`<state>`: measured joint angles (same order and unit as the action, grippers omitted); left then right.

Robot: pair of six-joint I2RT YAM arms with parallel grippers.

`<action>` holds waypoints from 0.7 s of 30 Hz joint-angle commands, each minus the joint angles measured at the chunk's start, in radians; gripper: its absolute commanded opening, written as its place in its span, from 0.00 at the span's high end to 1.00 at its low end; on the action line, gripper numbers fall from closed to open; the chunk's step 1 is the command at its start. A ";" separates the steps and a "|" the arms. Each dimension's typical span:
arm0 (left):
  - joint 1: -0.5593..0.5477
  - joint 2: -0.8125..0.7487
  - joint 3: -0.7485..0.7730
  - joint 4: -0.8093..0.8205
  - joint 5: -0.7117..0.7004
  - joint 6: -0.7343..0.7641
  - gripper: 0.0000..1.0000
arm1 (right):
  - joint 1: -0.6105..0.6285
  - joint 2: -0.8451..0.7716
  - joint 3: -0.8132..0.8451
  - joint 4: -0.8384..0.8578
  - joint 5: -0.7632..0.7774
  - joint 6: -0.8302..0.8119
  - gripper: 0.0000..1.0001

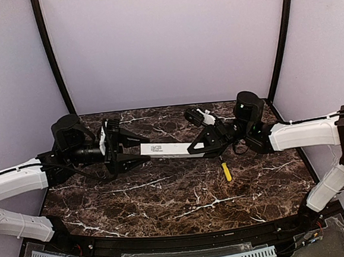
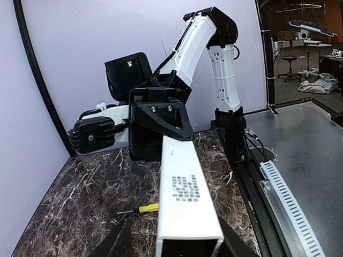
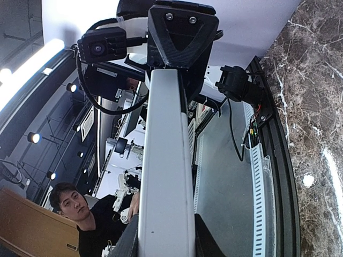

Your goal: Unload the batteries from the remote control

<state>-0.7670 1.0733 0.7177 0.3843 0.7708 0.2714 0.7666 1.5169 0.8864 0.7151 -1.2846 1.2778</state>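
At mid-frame the right gripper (image 1: 204, 142) clamps the remote control (image 1: 165, 149) level above the table (image 1: 166, 200), seemingly for regrasping, while the left gripper (image 1: 126, 151) straddles its other end, grip uncertain.

The remote control (image 1: 165, 149) hangs as a bar across the middle, bridging the left claw (image 1: 141, 150) and the right claw (image 1: 194, 146), so you cannot pass straight through there. Under it and toward you the surface (image 1: 136, 208) lies open. A yellow-handled screwdriver (image 1: 226, 171) lies just nearside of the right claw. The back wall (image 1: 165, 45) closes the far side.
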 commanded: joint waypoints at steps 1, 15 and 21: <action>-0.002 -0.009 -0.020 0.028 0.022 -0.012 0.50 | 0.010 0.019 0.032 0.094 -0.017 0.030 1.00; -0.002 -0.013 -0.028 0.029 0.031 -0.003 0.48 | 0.014 0.035 0.045 0.162 -0.022 0.079 1.00; -0.003 -0.021 -0.035 0.050 0.034 -0.013 0.49 | 0.014 0.040 0.041 0.159 -0.020 0.079 1.00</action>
<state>-0.7670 1.0729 0.7017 0.3958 0.7845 0.2676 0.7723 1.5471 0.9039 0.8234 -1.2949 1.3491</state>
